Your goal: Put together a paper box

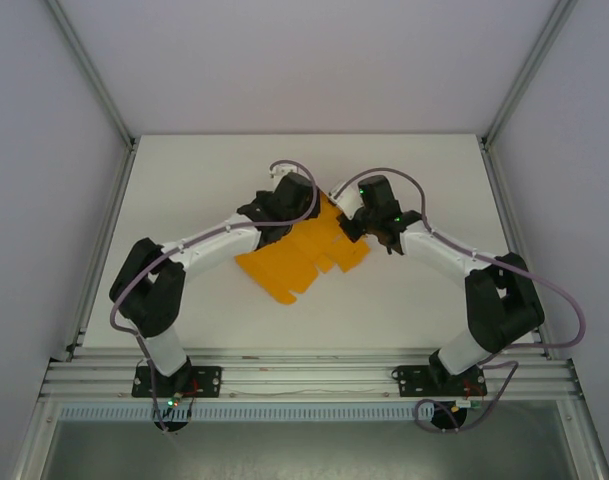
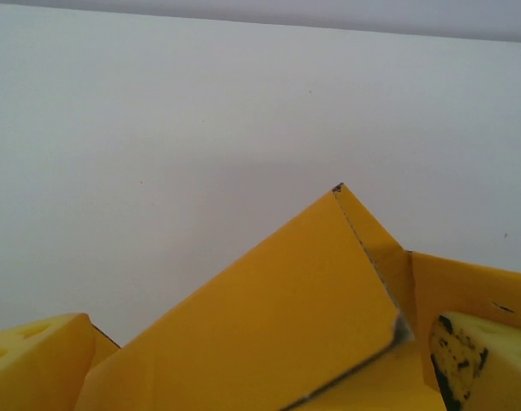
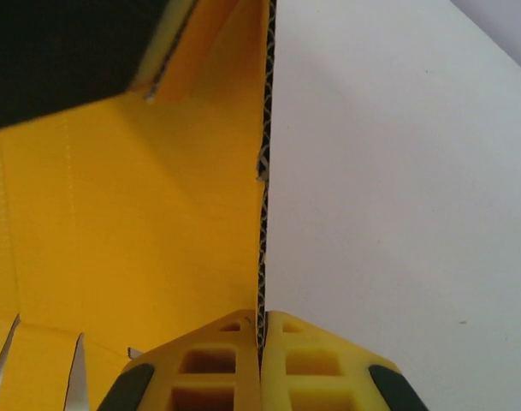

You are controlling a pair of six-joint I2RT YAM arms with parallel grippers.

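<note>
The paper box [image 1: 289, 262] is a creased orange-yellow cut-out sheet lying mid-table with several flaps. My left gripper [image 1: 282, 207] sits over its far left part. In the left wrist view that gripper [image 2: 260, 377] is open, its yellow fingers [image 2: 38, 360] wide apart at the bottom corners, and a raised flap of the paper box [image 2: 269, 317] stands between them. My right gripper [image 3: 262, 330] is shut on the upright corrugated edge of a side flap of the paper box [image 3: 140, 214], at the sheet's far right corner [image 1: 356, 225].
The white table [image 1: 184, 180] is bounded by grey walls and metal frame posts [image 1: 94, 70]. Both arm bases stand at the near rail [image 1: 304, 378]. The black body of the left gripper [image 3: 63, 60] shows at the top left of the right wrist view.
</note>
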